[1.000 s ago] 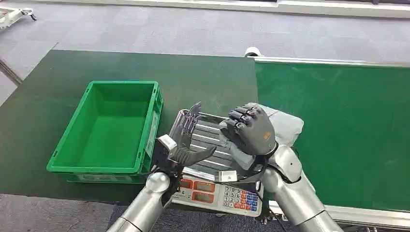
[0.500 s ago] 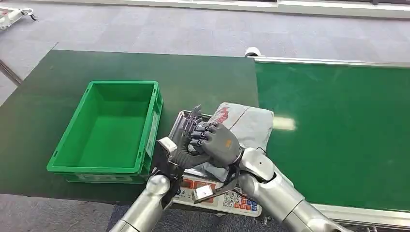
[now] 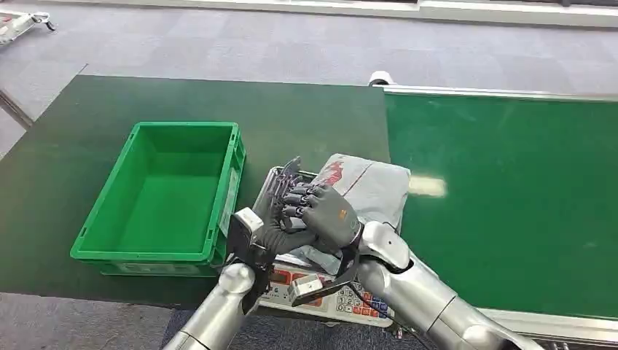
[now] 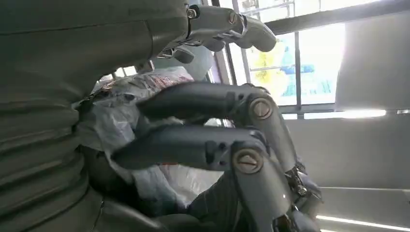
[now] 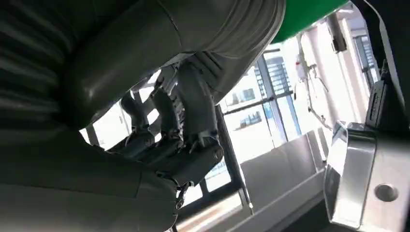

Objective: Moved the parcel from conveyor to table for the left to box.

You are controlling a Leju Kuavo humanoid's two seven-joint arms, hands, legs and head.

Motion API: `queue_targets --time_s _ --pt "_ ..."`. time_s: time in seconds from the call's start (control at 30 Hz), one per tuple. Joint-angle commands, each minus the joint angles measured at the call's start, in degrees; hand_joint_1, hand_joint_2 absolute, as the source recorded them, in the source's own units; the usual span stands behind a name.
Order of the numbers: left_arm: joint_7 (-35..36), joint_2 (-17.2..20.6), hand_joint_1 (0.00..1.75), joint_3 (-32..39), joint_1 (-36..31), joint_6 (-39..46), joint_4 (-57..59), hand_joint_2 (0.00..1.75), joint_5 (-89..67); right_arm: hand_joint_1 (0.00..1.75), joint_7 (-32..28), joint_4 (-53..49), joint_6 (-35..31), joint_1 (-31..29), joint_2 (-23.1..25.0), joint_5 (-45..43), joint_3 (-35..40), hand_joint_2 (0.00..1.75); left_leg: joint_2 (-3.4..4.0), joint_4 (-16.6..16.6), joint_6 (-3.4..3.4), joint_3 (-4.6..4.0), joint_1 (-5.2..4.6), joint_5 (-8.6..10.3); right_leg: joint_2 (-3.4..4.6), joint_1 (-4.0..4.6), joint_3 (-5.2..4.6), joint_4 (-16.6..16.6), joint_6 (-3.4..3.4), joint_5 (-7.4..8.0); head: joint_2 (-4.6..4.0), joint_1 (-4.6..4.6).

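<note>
The grey plastic parcel with a red mark lies on the ribbed platform of the scale, between the table and the conveyor. My right hand grips the parcel's near left edge, fingers curled over it. My left hand stands beside it with fingers spread upward, its palm against the right hand's fingers and nothing in its own grasp. In the left wrist view the crumpled parcel sits close before the palm, with the right hand's dark fingers curled on it.
An empty green crate stands on the dark green table just left of the scale. The scale's keypad faces me at the near edge. The green conveyor belt stretches to the right, with a metal rail along its far edge.
My right hand has carried the parcel left, off the conveyor's edge and onto the scale, ending against my left hand. The left hand has stayed almost still.
</note>
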Motion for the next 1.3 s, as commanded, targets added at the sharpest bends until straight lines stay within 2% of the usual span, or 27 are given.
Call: queue_targets --time_s 0.03,0.17,0.27,0.43,0.47,0.57,0.67,0.93,1.3 --pt "0.63 1.74 0.00 -3.51 -3.75 0.87 2.10 1.75 -0.65 0.00 -0.36 -2.84 3.17 -0.67 -1.43 -6.74 -0.88 1.75 0.02 -0.01 -0.01 0.05 0.03 -0.02 -0.04 0.04 0.07 -0.03 -0.04 -0.01 0.00 0.00" --pt "0.63 1.76 0.00 -3.48 -4.10 0.82 2.38 1.75 -0.59 0.00 -0.61 -3.03 3.41 -0.92 -1.98 -7.23 -1.60 1.75 0.00 -0.01 -0.01 0.03 0.00 0.00 -0.05 0.01 0.04 -0.02 -0.04 -0.01 0.00 0.00" --pt "0.63 1.82 0.00 -3.59 -4.78 1.30 2.54 1.75 -0.64 0.00 -0.84 -5.22 2.89 0.19 -2.03 -9.79 -5.36 1.75 0.01 0.00 -0.02 0.02 0.03 -0.01 -0.04 0.04 0.04 -0.03 -0.04 0.00 0.00 -0.02" --pt "0.63 1.82 0.00 -3.81 -4.80 1.18 2.64 1.75 -0.62 0.00 -1.01 -10.85 0.79 1.21 -4.05 -9.86 -6.97 1.75 0.02 -0.01 -0.01 0.07 0.02 -0.03 -0.04 0.04 0.10 -0.05 -0.04 -0.02 0.00 -0.02" --pt "0.63 1.61 0.00 -3.58 -4.72 0.90 3.25 1.75 -0.18 0.00 -1.01 -13.06 -2.72 1.77 -4.58 -8.35 -7.18 1.75 0.05 -0.04 -0.01 0.14 0.02 -0.04 -0.03 0.04 0.15 -0.07 -0.06 -0.03 0.00 -0.02" --pt "0.63 1.33 0.00 -3.48 -4.37 0.91 3.34 1.75 0.01 0.00 -1.01 -15.64 -5.20 2.40 -5.18 -8.89 -7.09 1.75 0.04 -0.05 0.00 0.11 -0.02 -0.03 -0.02 0.00 0.11 -0.05 -0.04 -0.02 0.00 0.00" --pt "0.63 1.20 0.00 -3.25 -3.14 0.93 2.95 1.75 0.29 0.00 -1.01 -18.39 -10.65 2.65 -6.82 -9.66 -7.32 1.75 0.04 -0.05 0.00 0.17 0.04 -0.07 -0.04 0.05 0.22 -0.11 -0.06 -0.05 0.00 -0.02" --pt "0.63 1.04 0.00 -2.72 -2.29 0.91 3.04 1.75 0.51 0.00 -1.01 -18.45 -11.25 3.42 -7.68 -11.79 -13.46 1.75 0.11 -0.11 -0.02 0.18 -0.02 -0.03 0.03 0.00 0.19 -0.11 -0.08 0.01 0.00 -0.02" --pt "0.63 1.04 0.00 -2.72 -2.29 0.91 3.04 1.75 0.51 0.00 -1.01 -18.45 -11.25 3.42 -7.68 -11.79 -13.46 1.75 0.13 -0.07 0.00 0.19 0.03 -0.08 0.05 0.05 0.20 -0.13 -0.07 0.00 0.00 -0.02"
